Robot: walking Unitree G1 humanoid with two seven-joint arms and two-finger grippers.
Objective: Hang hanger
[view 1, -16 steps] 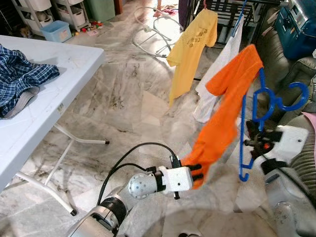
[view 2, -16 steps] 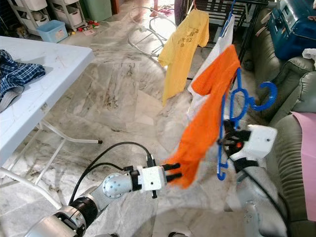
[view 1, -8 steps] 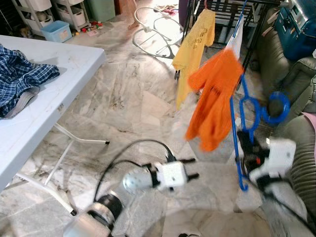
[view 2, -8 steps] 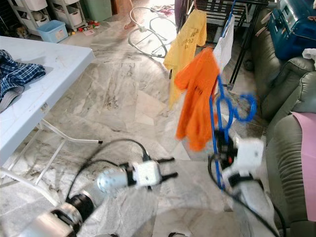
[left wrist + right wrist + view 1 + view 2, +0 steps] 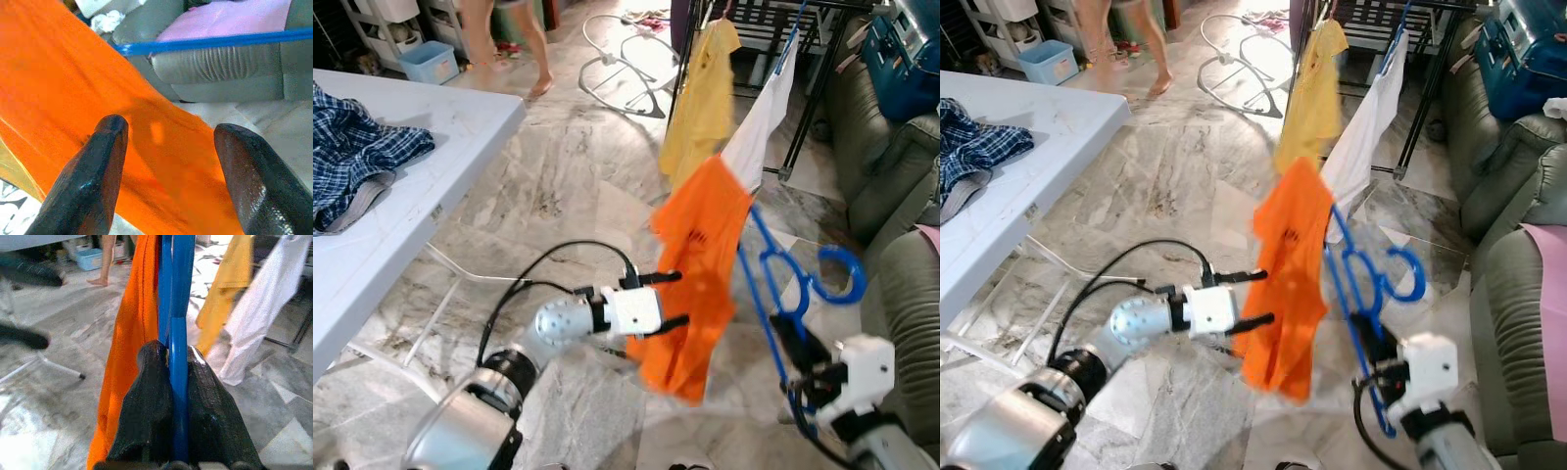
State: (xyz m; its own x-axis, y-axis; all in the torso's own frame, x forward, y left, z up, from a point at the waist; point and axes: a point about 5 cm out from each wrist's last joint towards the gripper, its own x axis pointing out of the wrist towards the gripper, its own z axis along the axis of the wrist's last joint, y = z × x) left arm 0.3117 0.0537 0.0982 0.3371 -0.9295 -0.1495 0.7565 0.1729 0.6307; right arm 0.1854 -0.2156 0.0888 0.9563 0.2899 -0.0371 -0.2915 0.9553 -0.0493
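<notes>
Right now my right gripper (image 5: 178,396) is pressed together on the lower bar of the blue hanger (image 5: 781,284), the two black fingers (image 5: 151,396) squeezing the plastic between them with no gap showing. From the head camera that gripper sits low at about five o'clock, and the hanger rises from it tilted toward eleven o'clock, its hook (image 5: 837,269) curling out at roughly three o'clock above the white wrist housing. An orange shirt (image 5: 695,264) hangs off the hanger's upper end and drapes down along its left side, its hem falling just beside my left gripper (image 5: 668,299). That left gripper is spread wide, one finger above and one below, both tips against or just in front of the orange cloth; through its wrist camera the fingers (image 5: 100,166) stand well apart with the cloth lying behind them, and I cannot tell whether they touch it. At twelve o'clock stands a dark drying rack (image 5: 773,59) carrying a yellow shirt (image 5: 705,98) and a white garment (image 5: 759,137), with open marble floor (image 5: 568,186) between it and the hanger. A white folding table (image 5: 401,196) with a plaid shirt (image 5: 357,157) fills nine o'clock, a grey sofa (image 5: 891,196) borders three o'clock, and a person's bare legs (image 5: 509,49) stand at eleven o'clock.
</notes>
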